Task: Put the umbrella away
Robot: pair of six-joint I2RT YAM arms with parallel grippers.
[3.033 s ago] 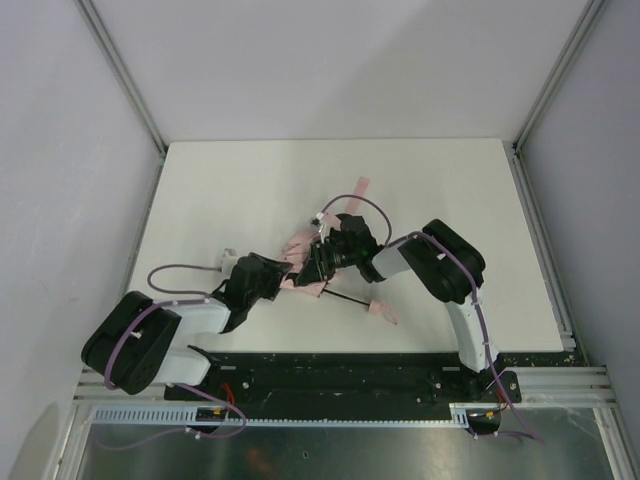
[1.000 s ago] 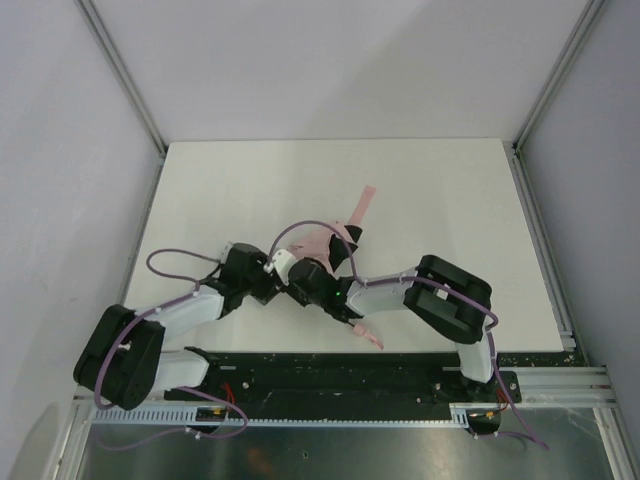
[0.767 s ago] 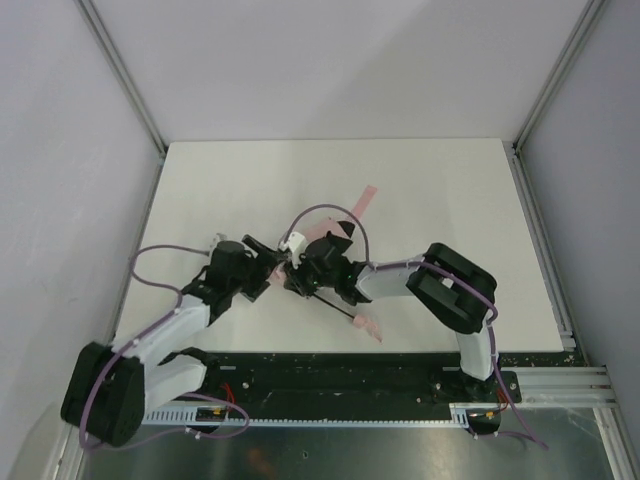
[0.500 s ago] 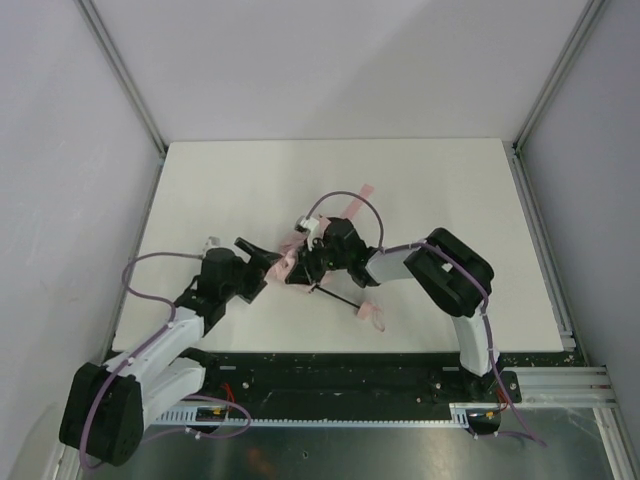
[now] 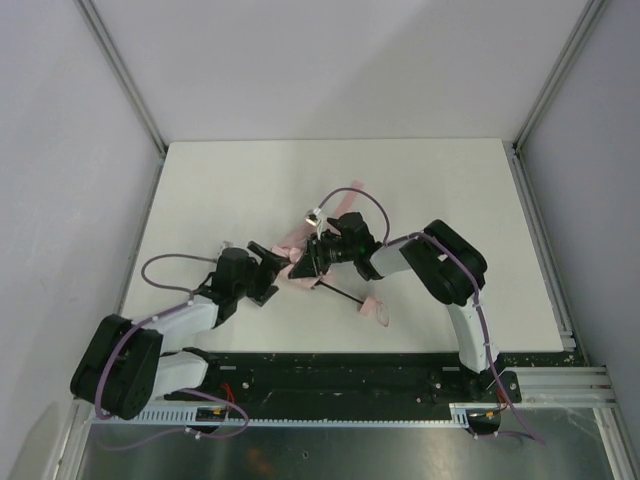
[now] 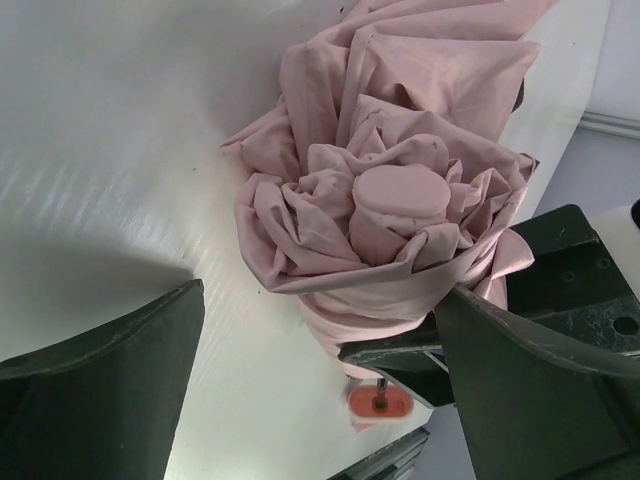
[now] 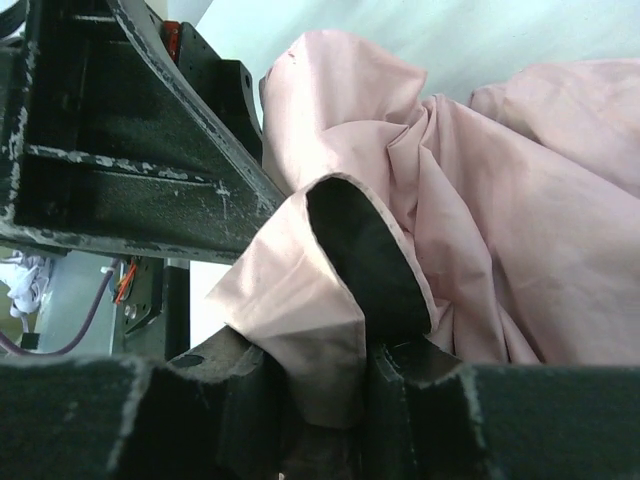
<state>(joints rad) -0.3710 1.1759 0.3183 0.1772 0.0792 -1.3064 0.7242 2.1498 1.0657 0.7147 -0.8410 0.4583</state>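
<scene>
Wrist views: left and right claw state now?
Left claw: open, the pale pink thin-fabric compact umbrella between its fingers.
Right claw: closed on a fold of the umbrella's fabric.

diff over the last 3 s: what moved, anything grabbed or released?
The right gripper swung the umbrella toward the left arm, then carried it back to roughly its start, seemingly gripping it throughout. The left gripper backed off to the left, then returned; its fingers now stand open either side of the bundle. The handle ends up near the table's front edge, as at the start.
</scene>
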